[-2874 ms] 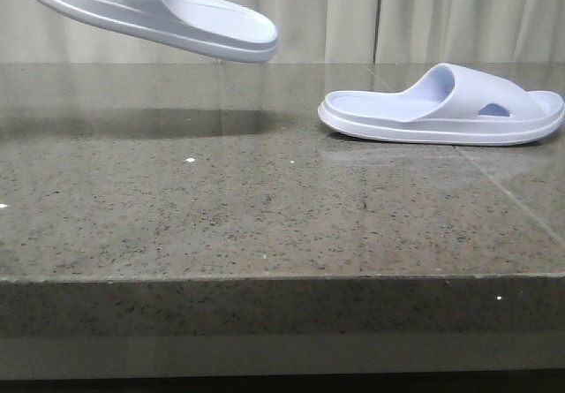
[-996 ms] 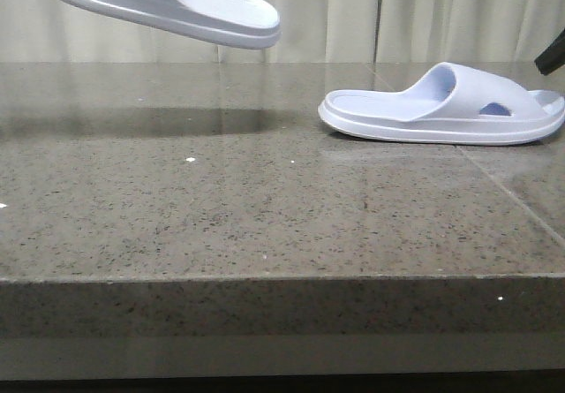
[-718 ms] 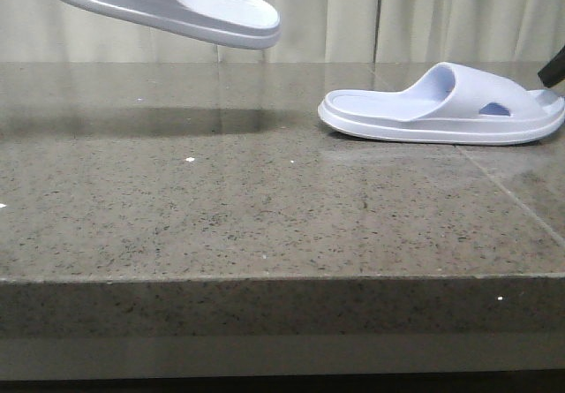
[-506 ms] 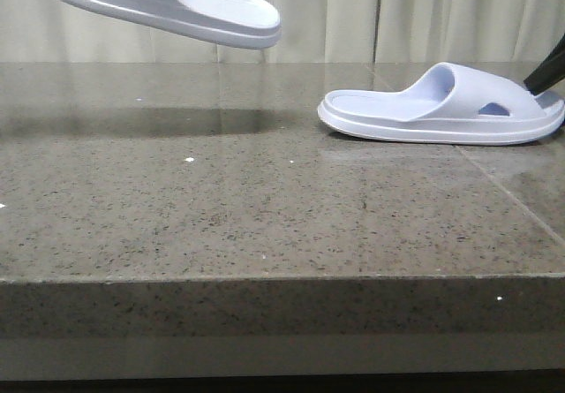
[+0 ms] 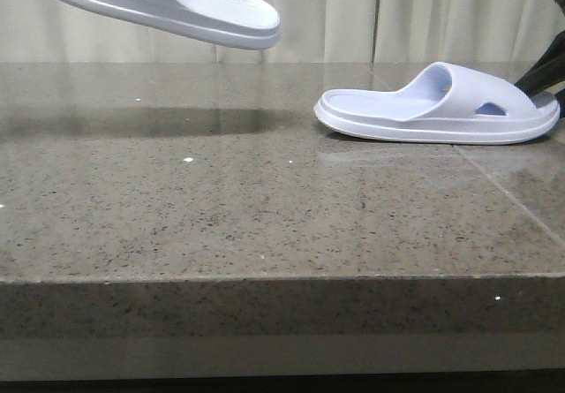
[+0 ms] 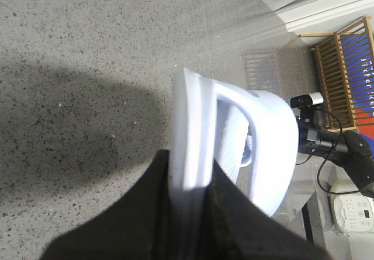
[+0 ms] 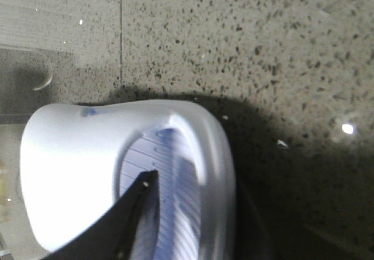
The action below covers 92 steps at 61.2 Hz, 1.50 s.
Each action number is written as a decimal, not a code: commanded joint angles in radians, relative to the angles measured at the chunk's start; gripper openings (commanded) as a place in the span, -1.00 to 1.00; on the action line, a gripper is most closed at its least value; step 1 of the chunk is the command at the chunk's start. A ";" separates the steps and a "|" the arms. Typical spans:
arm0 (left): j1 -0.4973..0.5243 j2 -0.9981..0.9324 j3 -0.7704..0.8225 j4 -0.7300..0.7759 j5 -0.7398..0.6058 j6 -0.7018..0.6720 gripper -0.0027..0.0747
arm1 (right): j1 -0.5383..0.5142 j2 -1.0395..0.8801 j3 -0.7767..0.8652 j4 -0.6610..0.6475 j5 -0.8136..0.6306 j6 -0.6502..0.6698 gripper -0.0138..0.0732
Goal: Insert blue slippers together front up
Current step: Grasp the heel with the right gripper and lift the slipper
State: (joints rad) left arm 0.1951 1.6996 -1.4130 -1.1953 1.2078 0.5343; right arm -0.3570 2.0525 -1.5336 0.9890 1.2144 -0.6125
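One blue slipper point(image 5: 177, 4) hangs tilted in the air at the upper left, its heel end pointing right. In the left wrist view my left gripper point(image 6: 190, 213) is shut on the sole edge of this slipper point(image 6: 234, 125); the gripper itself is out of the front view. The second blue slipper point(image 5: 437, 106) lies sole-down on the table at the right, toe end to the right. My right gripper point(image 5: 546, 88) is at that toe end. In the right wrist view one finger point(image 7: 137, 204) lies over the ribbed footbed point(image 7: 175, 172); the gripper point(image 7: 198, 213) is open, astride the sole.
The dark speckled stone table point(image 5: 265, 199) has its front edge near the camera and a seam line point(image 5: 512, 199) at the right. A pale curtain point(image 5: 353, 13) hangs behind. Beyond the table, the left wrist view shows a wooden rack point(image 6: 345, 67) and my right arm point(image 6: 327, 143).
My right gripper has come in from the right edge to the toe of the lying slipper, and that slipper has slid slightly left. The held slipper rose a little earlier, then stayed still.
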 commanded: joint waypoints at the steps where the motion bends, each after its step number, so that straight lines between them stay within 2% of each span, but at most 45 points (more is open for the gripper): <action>1: 0.002 -0.053 -0.025 -0.083 0.083 -0.006 -0.98 | 0.019 -0.035 -0.017 -0.007 0.085 -0.007 -0.02; 15: 0.002 -0.053 -0.025 -0.083 0.083 -0.006 -0.98 | 0.068 -0.035 -0.017 0.017 0.103 -0.006 -0.02; 20: 0.002 -0.053 -0.025 -0.083 0.083 -0.006 -0.98 | 0.074 -0.035 -0.017 0.027 0.116 -0.001 -0.09; 23: 0.002 -0.053 -0.025 -0.083 0.083 -0.006 -0.98 | 0.075 -0.035 -0.017 0.030 0.116 0.009 -0.27; 25: 0.002 -0.053 -0.025 -0.083 0.083 -0.006 -0.98 | 0.075 -0.035 -0.017 0.032 0.116 0.018 -0.49; 30: 0.002 -0.053 -0.025 -0.083 0.083 -0.006 -0.98 | 0.067 -0.035 -0.017 0.033 0.116 0.033 -0.86; 46: 0.002 -0.053 -0.025 -0.083 0.083 -0.006 -0.98 | 0.042 -0.096 -0.037 0.085 0.116 0.042 -0.82; 66: 0.002 -0.053 -0.025 -0.084 0.070 -0.006 -0.98 | 0.034 -0.227 -0.226 0.131 0.118 0.160 -0.82; 80: 0.002 -0.053 -0.025 -0.095 0.070 -0.006 -0.98 | 0.049 -0.277 -0.235 0.198 0.120 0.185 -0.82; 92: 0.002 -0.053 -0.025 -0.102 0.070 -0.006 -0.98 | 0.094 -0.318 -0.231 0.206 0.120 0.189 -0.82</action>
State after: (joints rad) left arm 0.1951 1.6996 -1.4130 -1.2033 1.2078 0.5343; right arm -0.2779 1.8071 -1.7351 1.1076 1.2180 -0.4238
